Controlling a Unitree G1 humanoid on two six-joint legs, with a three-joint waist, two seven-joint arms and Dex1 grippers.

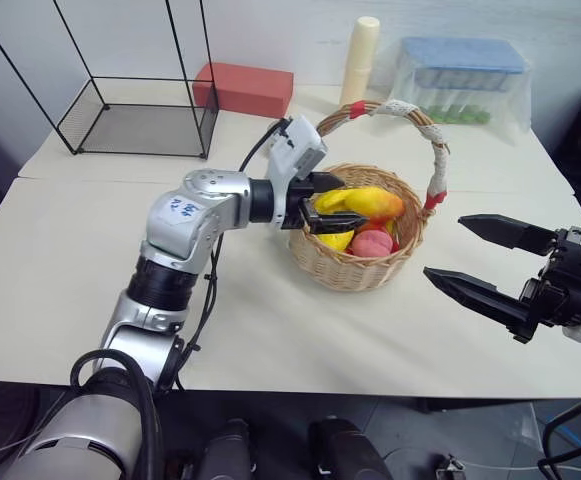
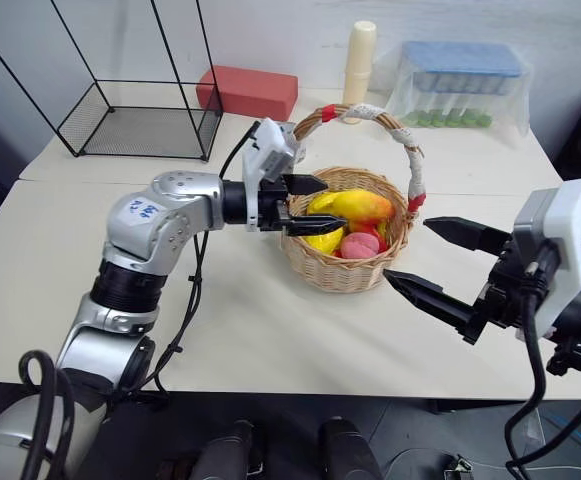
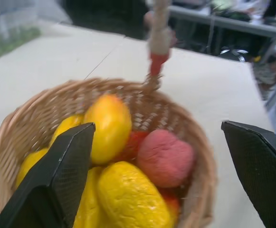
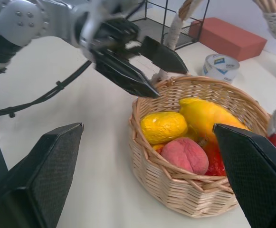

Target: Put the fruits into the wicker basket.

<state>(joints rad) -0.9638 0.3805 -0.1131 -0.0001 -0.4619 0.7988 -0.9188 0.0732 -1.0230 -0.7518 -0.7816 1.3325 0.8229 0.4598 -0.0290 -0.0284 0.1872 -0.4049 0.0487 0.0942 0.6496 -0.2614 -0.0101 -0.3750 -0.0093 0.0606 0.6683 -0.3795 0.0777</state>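
Resting in one wicker basket (image 4: 176, 190): one peach (image 4: 185, 154), one mango (image 4: 209, 116).

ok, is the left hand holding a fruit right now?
No: the left hand is open and empty over the basket rim; the fruits lie inside.

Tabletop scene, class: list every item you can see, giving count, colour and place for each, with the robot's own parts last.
wicker basket: 1, tan, table centre
fruits: in the basket; mango yellow-red, lemon yellow, peach pink-red
wire cage: 1, black, far left
block: 1, red, beside the cage
tape roll: 1, grey, behind the basket
cylinder: 1, cream, far edge
plastic box: 1, clear with blue lid, far right
left gripper: open, over the basket rim
right gripper: open, right of the basket
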